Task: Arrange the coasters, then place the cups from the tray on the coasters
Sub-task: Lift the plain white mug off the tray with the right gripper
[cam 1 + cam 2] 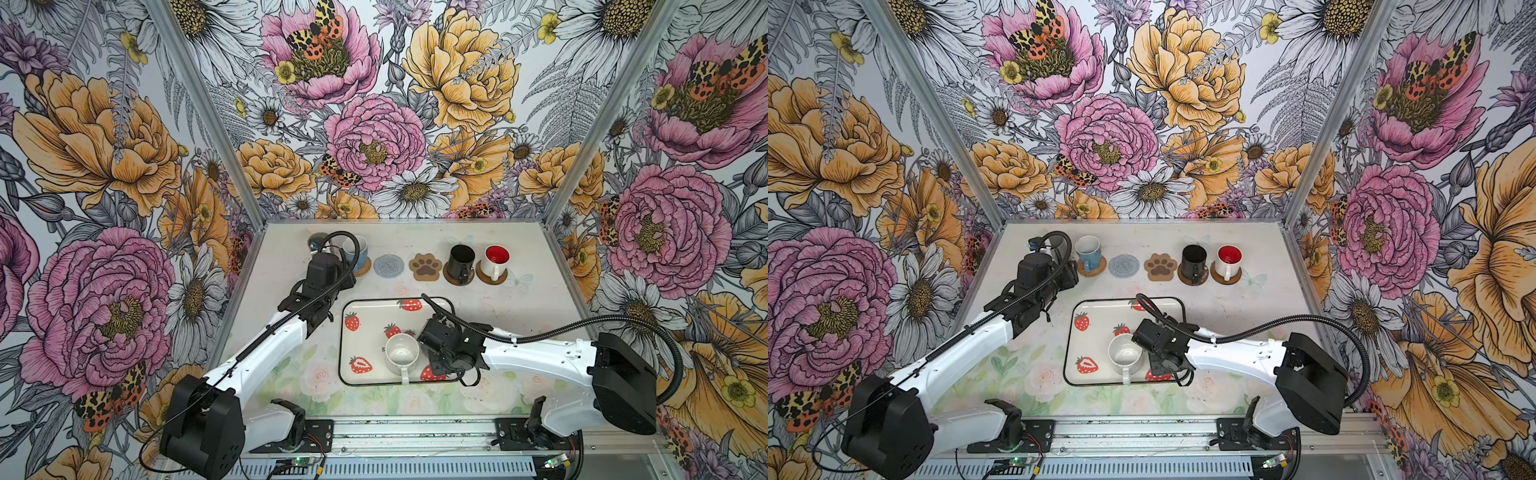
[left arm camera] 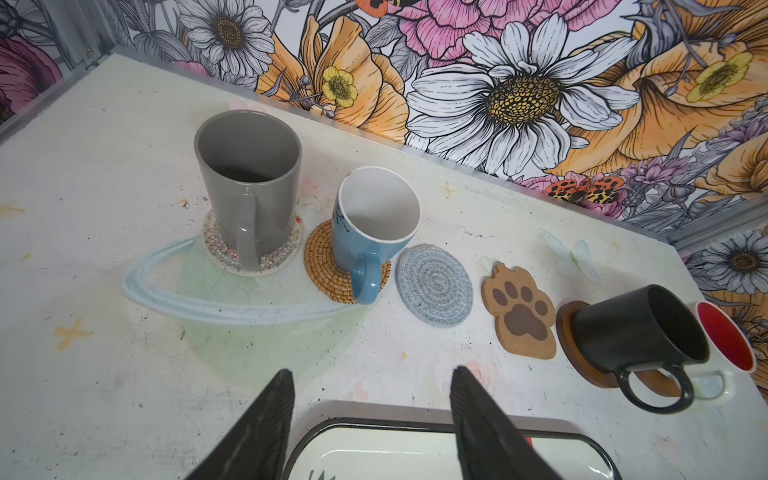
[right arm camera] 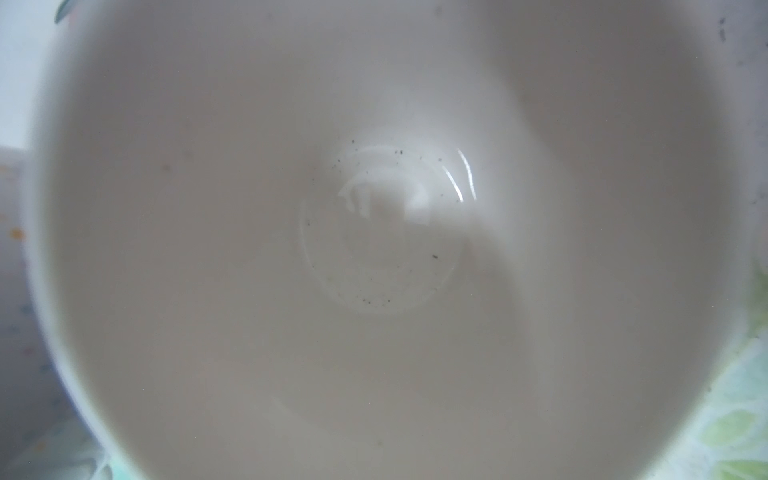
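White mug (image 1: 401,354) stands upright on the strawberry tray (image 1: 368,338), and the right gripper (image 1: 424,351) is beside it, over another mug that it mostly hides! Left gripper (image 2: 372,372) hovers empty, jaws moderately apart, before the back row, where grey mug (image 2: 248,183), blue mug (image 2: 374,224), black mug (image 2: 636,332) and red-lined mug (image 2: 725,336) sit on coasters (image 2: 320,266); the grey woven coaster (image 2: 434,284) and paw coaster (image 2: 519,311) lie bare.

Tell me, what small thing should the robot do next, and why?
Probably lift the mug beside the white one straight up: the right gripper looks to be over it, and the paw-shaped coaster and grey woven coaster stand empty.
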You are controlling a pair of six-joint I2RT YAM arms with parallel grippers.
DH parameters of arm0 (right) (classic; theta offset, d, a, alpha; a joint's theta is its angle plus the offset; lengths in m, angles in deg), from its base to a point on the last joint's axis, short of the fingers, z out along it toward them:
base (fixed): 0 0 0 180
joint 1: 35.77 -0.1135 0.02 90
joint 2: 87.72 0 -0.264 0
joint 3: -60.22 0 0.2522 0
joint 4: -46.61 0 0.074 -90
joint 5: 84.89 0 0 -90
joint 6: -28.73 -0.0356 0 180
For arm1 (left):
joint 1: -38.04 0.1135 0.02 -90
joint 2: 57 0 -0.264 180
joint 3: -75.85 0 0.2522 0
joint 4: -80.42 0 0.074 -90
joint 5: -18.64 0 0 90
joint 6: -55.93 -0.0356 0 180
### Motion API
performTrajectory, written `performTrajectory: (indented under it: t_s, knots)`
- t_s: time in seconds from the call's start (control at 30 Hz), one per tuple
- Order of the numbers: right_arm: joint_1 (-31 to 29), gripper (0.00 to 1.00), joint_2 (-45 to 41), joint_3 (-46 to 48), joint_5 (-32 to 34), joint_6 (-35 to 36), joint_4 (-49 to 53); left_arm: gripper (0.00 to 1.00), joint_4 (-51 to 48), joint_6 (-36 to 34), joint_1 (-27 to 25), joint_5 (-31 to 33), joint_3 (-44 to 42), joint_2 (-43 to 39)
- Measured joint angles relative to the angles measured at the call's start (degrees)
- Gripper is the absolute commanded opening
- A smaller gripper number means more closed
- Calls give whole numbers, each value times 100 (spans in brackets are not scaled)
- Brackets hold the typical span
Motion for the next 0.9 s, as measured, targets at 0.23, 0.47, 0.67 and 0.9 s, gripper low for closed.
performTrajectory:
  t_s: [0.23,0.47,0.67,0.9]
  knots:
    - [55,0,0,-44,-13,125,39,62,0,0,0,-2,0,2]
    - [251,0,0,-188,-26,299,157,62,0,0,22,-20,0,2]
    - [483,0,0,-507,-42,549,260,62,2,0,33,-20,0,20]
    - [855,0,96,-1005,-90,885,323,62,2,0,48,-22,0,85]
